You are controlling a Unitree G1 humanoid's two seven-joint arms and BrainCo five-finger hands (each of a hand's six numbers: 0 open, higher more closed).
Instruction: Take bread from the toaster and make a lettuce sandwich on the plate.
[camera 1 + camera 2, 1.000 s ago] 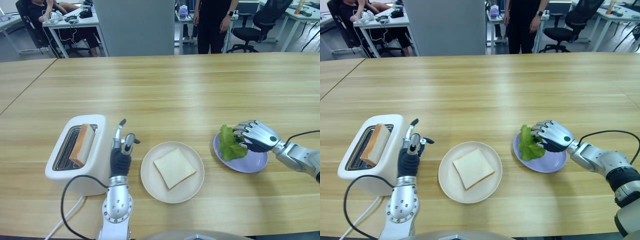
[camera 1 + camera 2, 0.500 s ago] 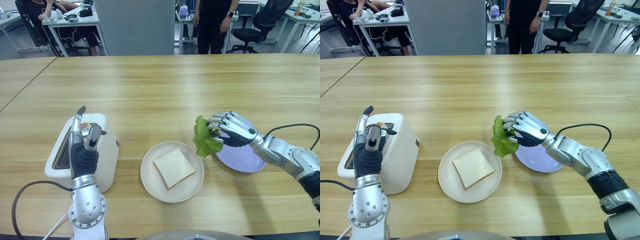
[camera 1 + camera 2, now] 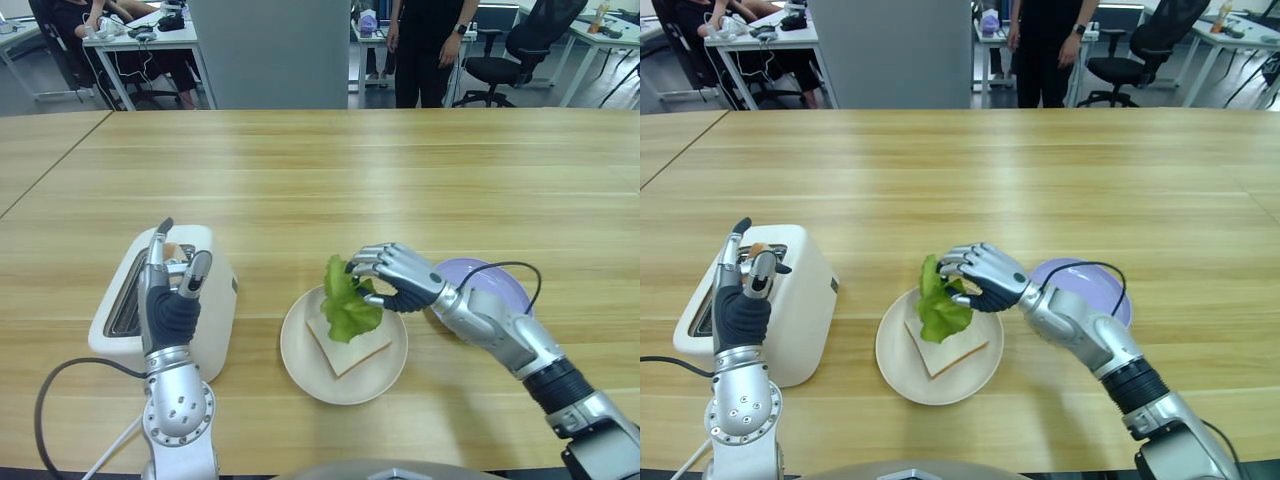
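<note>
We're pinching lettuce (image 3: 345, 300) in the right hand (image 3: 395, 278) over the bread slice (image 3: 358, 350) on the plate (image 3: 300, 368) to layer it, left hand (image 3: 170, 305) mostly closed at the toaster (image 3: 223, 310).

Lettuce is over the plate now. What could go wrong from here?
1. The lettuce hangs bunched from the right hand over the far part of the bread slice; released here, it may land crumpled or partly off the bread.
2. The left hand stands mostly closed close by the toaster; reaching for the toast in its slot may nudge the toaster.
</note>
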